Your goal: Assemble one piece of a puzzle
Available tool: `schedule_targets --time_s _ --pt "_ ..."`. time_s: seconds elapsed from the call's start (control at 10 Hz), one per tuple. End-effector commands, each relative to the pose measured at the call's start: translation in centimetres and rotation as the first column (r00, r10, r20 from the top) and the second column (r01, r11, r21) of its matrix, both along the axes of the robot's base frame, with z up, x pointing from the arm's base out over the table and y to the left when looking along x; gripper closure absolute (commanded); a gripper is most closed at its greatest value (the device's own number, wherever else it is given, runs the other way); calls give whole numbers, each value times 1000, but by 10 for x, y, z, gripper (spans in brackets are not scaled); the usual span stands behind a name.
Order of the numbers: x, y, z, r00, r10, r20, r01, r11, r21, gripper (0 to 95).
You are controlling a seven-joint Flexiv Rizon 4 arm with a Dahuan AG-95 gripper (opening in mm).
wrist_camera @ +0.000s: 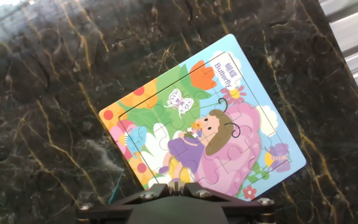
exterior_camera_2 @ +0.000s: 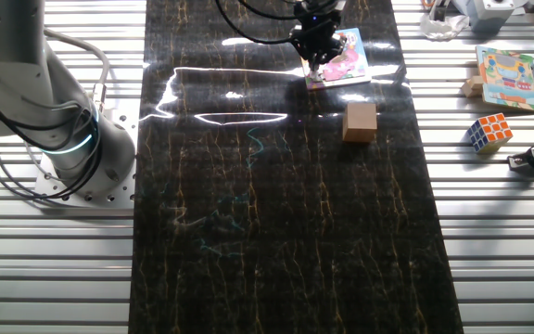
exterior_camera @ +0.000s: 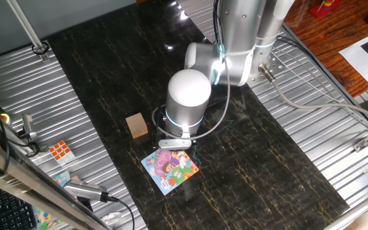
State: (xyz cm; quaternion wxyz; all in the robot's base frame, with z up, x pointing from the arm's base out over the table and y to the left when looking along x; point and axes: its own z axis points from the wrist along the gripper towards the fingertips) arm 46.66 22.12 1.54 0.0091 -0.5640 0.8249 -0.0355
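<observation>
Piece isn't visible separately. Puzzle lies flat on dark table, near wooden cube. Gripper low over puzzle's edge; it's closed, but whether it holds anything can't be told. Best: press straight down, w/o sliding puzzle.

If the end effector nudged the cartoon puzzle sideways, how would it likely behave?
The puzzle looks thin and lies flat, so it would probably slide rather than tip. The table is glossy, so little may hold it. Its visible piece seams suggest the pieces could lift or shift if it were pushed unevenly.
</observation>
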Motion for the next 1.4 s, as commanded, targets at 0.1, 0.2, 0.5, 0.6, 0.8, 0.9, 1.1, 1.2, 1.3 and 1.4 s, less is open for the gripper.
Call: schedule_targets --time_s 0.1,0.2,0.5,0.6,0.8,0.9,1.1,1.2,1.3,1.4 --pt "0 -1 0 1000 5 2 -5 1000 -5 950" --pt "0 0 0 1000 2 2 -2 1000 -5 950" --pt "-3 1 -3 1000 8 2 -8 1000 -9 950" --pt "-3 1 -3 1000 8 3 -8 1000 -9 950" --pt "-3 1 -2 1000 4 3 -4 1000 -5 950" --pt "-3 2 -1 1000 2 4 -2 1000 -2 950" --pt "1 3 1 1000 5 3 -5 1000 -3 950" --pt "3 4 2 1000 4 3 -4 1000 -5 950" --pt "3 4 1 1000 6 4 -6 1000 -6 950" --pt "3 4 0 1000 5 4 -5 1000 -2 950"
